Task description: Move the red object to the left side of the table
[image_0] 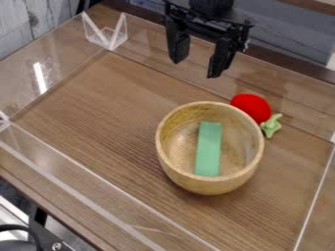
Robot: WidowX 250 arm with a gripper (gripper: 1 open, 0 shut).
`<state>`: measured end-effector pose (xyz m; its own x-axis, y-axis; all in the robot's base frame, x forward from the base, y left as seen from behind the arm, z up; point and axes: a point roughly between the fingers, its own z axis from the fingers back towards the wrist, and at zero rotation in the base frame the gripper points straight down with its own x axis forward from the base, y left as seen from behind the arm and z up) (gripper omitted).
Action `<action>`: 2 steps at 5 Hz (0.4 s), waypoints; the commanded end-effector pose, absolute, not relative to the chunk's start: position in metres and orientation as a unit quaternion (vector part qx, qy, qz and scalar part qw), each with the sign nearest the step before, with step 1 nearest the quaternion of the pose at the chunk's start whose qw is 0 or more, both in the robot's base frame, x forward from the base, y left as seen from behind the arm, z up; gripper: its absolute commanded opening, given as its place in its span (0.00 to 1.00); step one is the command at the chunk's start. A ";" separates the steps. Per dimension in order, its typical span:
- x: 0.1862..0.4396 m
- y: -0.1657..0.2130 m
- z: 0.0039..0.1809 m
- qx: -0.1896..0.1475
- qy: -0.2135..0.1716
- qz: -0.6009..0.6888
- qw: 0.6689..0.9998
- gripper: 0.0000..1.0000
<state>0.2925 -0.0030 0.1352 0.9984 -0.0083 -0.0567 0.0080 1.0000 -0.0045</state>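
The red object [252, 107] is a small round red toy fruit with a green leafy tip, lying on the table [92, 108] just behind the right rim of a wooden bowl. My black gripper [197, 54] hangs pointing down near the back of the table, up and to the left of the red object and well apart from it. Its two fingers [174, 46] stand apart with nothing between them, so it is open.
A round wooden bowl [173, 157] with a flat green rectangular block [210, 149] lying in it sits right of centre. Low clear acrylic walls [53, 167] border the table, with a clear folded piece [105, 32] at the back left.
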 end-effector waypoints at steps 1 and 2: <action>0.294 -0.007 0.126 -0.004 0.037 -0.055 0.998 1.00; 0.303 -0.023 0.119 -0.002 0.027 -0.162 0.986 1.00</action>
